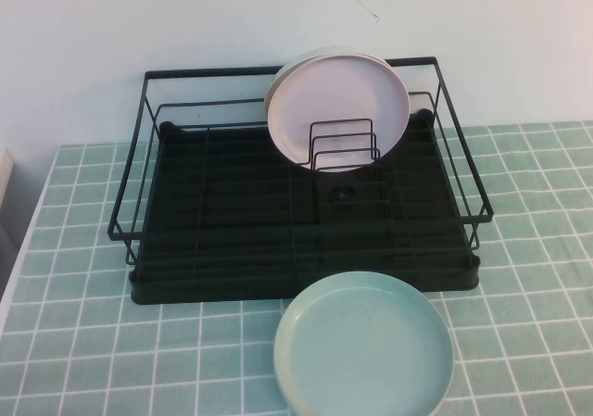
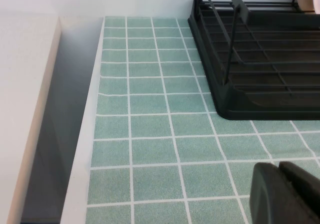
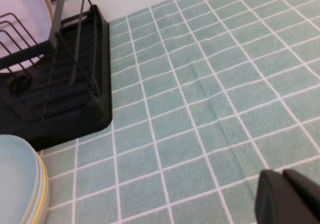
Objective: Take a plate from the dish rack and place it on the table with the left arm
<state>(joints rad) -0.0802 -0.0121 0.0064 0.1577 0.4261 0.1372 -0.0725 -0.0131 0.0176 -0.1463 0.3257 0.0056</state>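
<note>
Left hand (image 2: pixel 292 194) shows only in its own wrist view, as dark fingers pressed together with nothing between them — it is closed and empty. It hangs over bare tiles of the table (image 2: pixel 150 134), near the front corner of the dish rack (image 2: pixel 260 74) on the robot's left side, and apart from it. Right hand (image 3: pixel 295 196) is also seen only in its wrist view, low over the tiles on the other side of the rack; its fingers look closed too, and it holds nothing. Neither hand appears in the high view.

By my judgement the task has not really started. The pink plate (image 1: pixel 338 110) stands upright in the small wire holder (image 1: pixel 343 147) at the back of the rack, leaning a little toward the wall, and no hand touches it. What is left is everything — to reach into the rack, to grip the plate by its rim, to lift it free of the wires, and to lay it on the tiles.

Counting: one dish rack and one wire holder. Behind the pink plate a cream-white rim (image 1: pixel 278 87) shows, so two plates seem to stand in the holder. In front of the rack a mint-green plate (image 1: pixel 363 346) lies flat on the table; in the right wrist view a yellowish edge shows under it, so perhaps there is one more below.
</note>
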